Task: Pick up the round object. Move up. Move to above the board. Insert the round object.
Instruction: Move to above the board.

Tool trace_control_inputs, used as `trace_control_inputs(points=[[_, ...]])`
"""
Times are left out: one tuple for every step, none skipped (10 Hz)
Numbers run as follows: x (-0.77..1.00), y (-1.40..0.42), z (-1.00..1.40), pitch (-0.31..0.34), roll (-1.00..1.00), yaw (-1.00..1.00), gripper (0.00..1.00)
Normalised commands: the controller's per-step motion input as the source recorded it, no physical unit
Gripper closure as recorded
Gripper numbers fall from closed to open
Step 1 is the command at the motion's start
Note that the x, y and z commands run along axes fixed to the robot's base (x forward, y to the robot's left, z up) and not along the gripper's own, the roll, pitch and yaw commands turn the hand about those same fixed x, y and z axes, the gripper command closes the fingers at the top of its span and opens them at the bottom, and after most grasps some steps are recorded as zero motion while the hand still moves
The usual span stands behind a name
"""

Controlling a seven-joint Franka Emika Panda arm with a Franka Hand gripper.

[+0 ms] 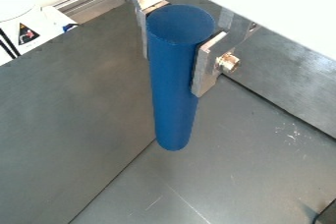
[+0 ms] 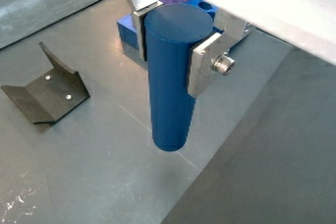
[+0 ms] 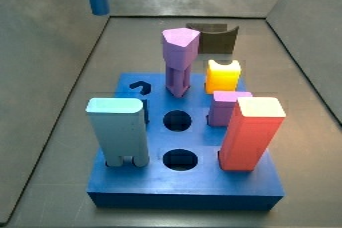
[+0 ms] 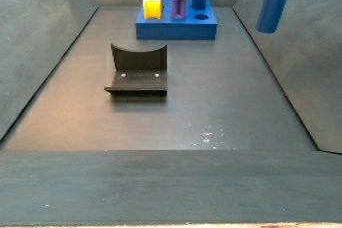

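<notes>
While the gripper [image 1: 176, 37] clamps it, the round object [image 1: 175, 76] hangs upright.

Lab test pen; fixture [image 4: 136, 70]; gripper [image 1: 175, 33]

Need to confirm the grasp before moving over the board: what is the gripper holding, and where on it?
The gripper holds the round object upright, its fingers clamped on its upper end; the lower end hangs free above the floor.

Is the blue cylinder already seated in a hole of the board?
No. The gripper holds the round object in the air, clear of the floor, away from the board.
</notes>
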Motion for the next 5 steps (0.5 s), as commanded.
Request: trace_control_inputs(points=[[-0.34, -0.02, 0.01, 0.060, -0.05, 0.02, 1.00], [-0.34, -0.02, 0.01, 0.060, -0.05, 0.02, 1.00], [-0.34, -0.02, 0.01, 0.060, -0.05, 0.02, 1.00], [-0.34, -0.02, 0.01, 0.060, -0.05, 0.02, 1.00], [-0.34, -0.02, 0.01, 0.060, -0.05, 0.02, 1.00]])
